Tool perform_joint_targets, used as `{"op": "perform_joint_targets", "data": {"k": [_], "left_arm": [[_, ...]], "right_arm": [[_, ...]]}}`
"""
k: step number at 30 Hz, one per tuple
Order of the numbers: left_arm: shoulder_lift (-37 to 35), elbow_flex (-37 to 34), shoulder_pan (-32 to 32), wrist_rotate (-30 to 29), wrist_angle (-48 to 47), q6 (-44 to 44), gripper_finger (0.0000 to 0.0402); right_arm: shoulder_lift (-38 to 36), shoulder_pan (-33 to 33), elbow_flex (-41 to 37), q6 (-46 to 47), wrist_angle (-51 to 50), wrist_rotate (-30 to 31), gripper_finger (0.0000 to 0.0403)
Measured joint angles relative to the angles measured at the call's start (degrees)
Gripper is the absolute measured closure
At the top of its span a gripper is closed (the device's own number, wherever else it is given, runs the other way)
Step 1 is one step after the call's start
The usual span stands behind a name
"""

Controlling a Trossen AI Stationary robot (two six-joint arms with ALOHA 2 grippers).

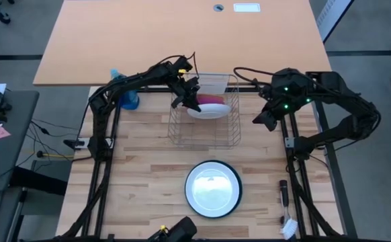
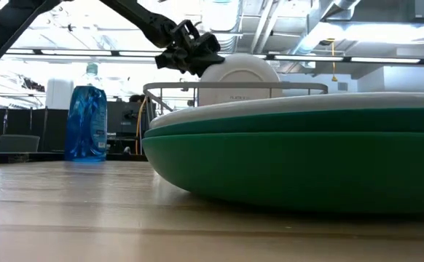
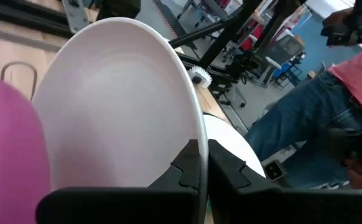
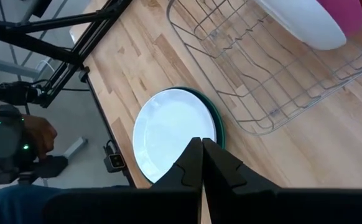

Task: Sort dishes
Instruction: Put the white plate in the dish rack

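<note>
Green plate (image 2: 299, 156) fills low view only.

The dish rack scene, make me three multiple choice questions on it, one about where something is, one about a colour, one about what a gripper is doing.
1. Where is the blue spray bottle?
A. In the rack
B. Left of the wire dish rack
C. On the stacked plates

2. What colour is the plate under the white plate with dark rim on the table?
A. Dark green
B. Orange
C. Black

3. What is the left gripper doing?
A. Hanging open over bare table
B. Gripping the bottle
C. Shut on the white plate in the rack

Answers: 1 B, the high view shows it beside the rack. 2 A, the low view shows the dark green plate beneath. 3 C, the left wrist view shows the fingers pinching its rim.
</note>
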Motion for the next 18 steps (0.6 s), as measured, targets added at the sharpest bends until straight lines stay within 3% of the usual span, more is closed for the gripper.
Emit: {"op": "perform_joint_targets", "data": {"k": [18], "left_arm": [[0.88, 0.02, -0.24, -5.66, -1.0, -3.25, 0.0381]], "right_arm": [[0.0, 0.0, 0.0, -0.02, -0.61, -0.02, 0.0393]]}}
